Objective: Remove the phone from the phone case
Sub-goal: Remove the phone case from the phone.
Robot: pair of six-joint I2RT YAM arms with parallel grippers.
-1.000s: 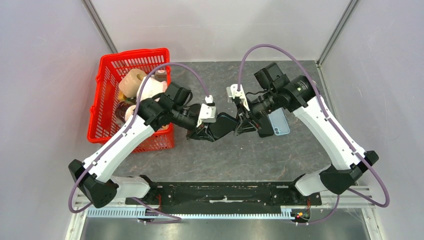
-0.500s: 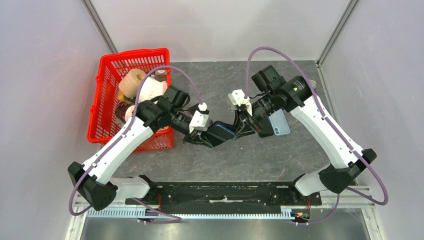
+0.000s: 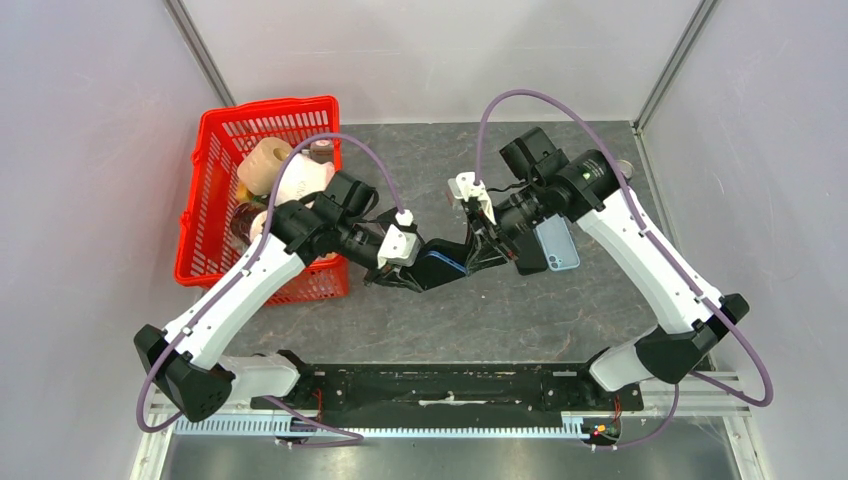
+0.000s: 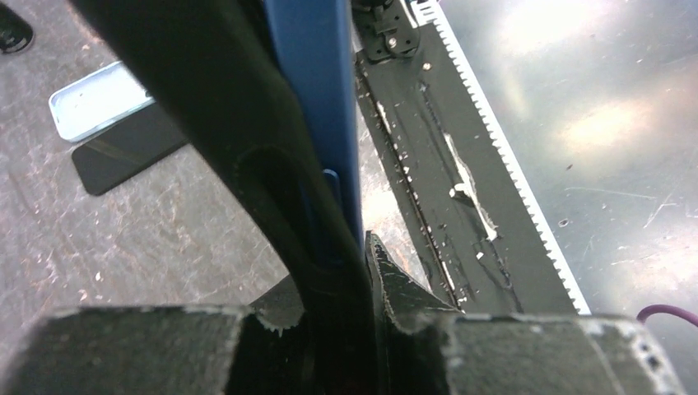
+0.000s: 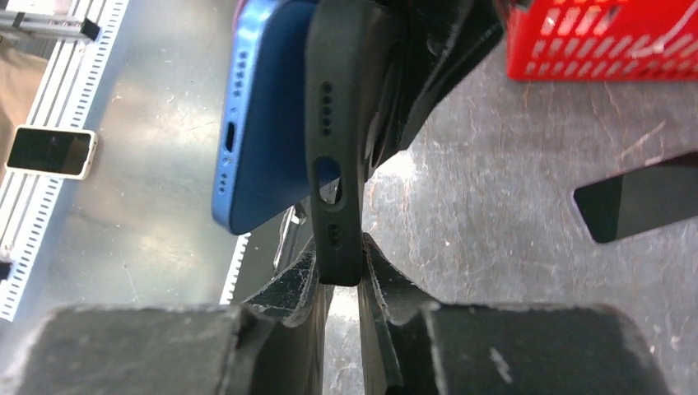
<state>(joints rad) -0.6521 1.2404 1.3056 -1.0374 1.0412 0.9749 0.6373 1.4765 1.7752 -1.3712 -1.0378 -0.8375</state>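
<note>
Both claws were clamped. The right claw [image 5: 339,276] pinched the bottom edge of the black phone case [image 5: 333,123]. The left claw [image 4: 366,271] was closed on the opposite end, where the case ran down between its fingers with the phone pressed against it.

Under them we saw the scuffed grey desk [image 3: 420,320]. At its left side stood a red basket [image 3: 205,215] holding a beige roll [image 3: 262,165] and other items we could not make out.

The phone case was held up off the desk, spanning the gap between the two claws over the middle of the surface. The blue phone [image 5: 263,123] was partly out of it. Its bottom end, with the port and speaker holes, stood clear to one side of the case, while its far end lay along the case at the left claw.

On the desk near the right claw lay a light blue phone [image 3: 562,245]. Just beside it was a black phone [image 3: 530,262].
</note>
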